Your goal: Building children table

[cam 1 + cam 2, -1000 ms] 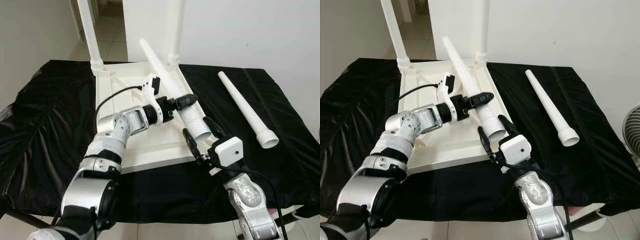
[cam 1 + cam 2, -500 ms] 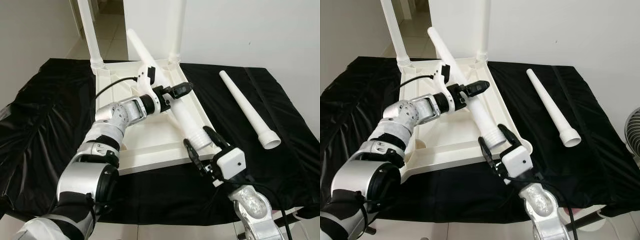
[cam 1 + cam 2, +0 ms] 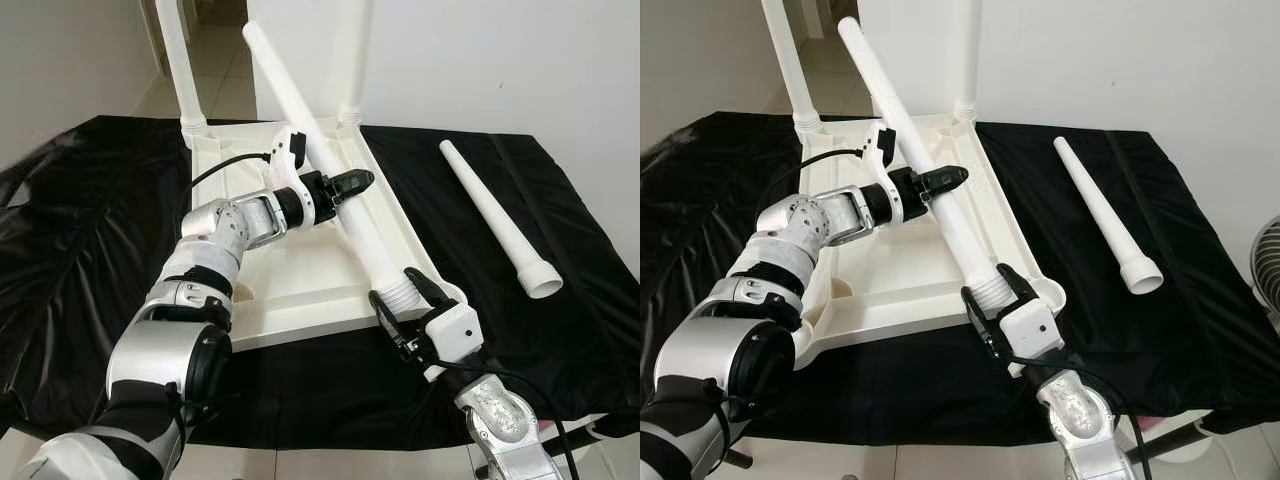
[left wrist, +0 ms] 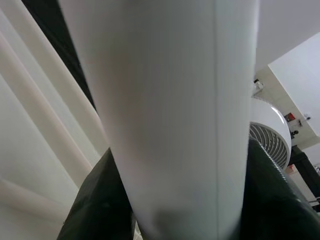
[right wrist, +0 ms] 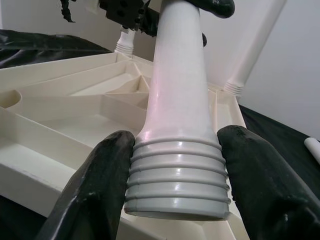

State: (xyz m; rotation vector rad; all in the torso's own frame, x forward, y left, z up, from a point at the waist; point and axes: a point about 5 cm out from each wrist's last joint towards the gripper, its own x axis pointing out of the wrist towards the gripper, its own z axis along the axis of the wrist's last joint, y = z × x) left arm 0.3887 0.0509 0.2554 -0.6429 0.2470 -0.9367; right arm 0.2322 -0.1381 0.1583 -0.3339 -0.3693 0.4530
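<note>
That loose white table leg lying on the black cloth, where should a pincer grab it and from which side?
Take the loose table leg near its middle, coming from above. It lies flat and alone on the black cloth, and its smooth tapered shaft is narrower there than the flared open end nearest the robot.

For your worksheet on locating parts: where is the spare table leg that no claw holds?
The spare leg lies on the black cloth on the robot's right, beside the upturned tabletop, wide end toward the robot.

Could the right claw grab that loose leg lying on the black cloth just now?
Probably not now: the right claw is shut on the threaded end of the held leg. The loose leg lies unobstructed on the cloth.
</note>
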